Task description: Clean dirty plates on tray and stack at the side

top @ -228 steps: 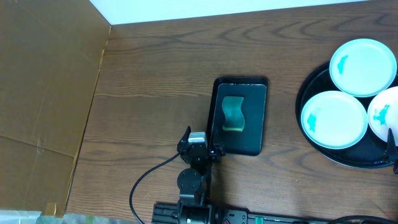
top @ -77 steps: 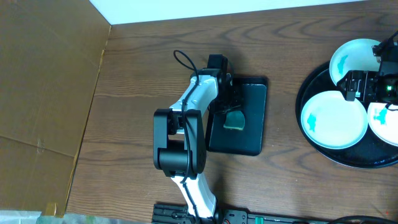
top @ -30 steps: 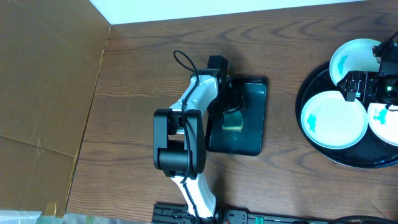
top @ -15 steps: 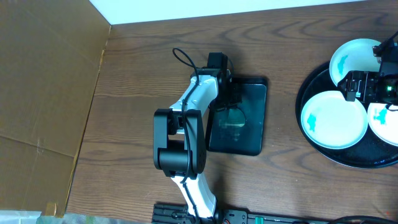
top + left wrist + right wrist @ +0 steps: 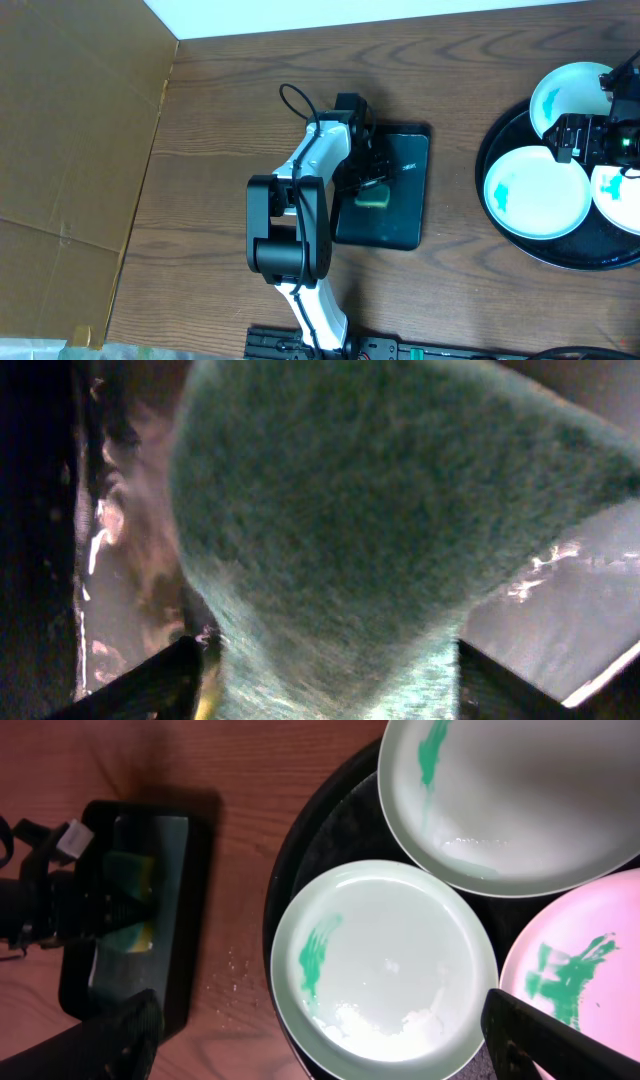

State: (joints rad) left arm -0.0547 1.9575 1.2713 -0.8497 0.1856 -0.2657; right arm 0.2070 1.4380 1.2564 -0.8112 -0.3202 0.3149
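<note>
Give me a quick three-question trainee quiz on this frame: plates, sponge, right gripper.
1. How many dirty plates lie on the round tray? A) two B) three C) four
2. True or false: the right gripper is shut on a plate.
3. Fill in: the green sponge lies on the small black tray, whose shape is ___.
Key: 1 B. 2 false: its jaws stand open above the plates. 3 rectangular.
</note>
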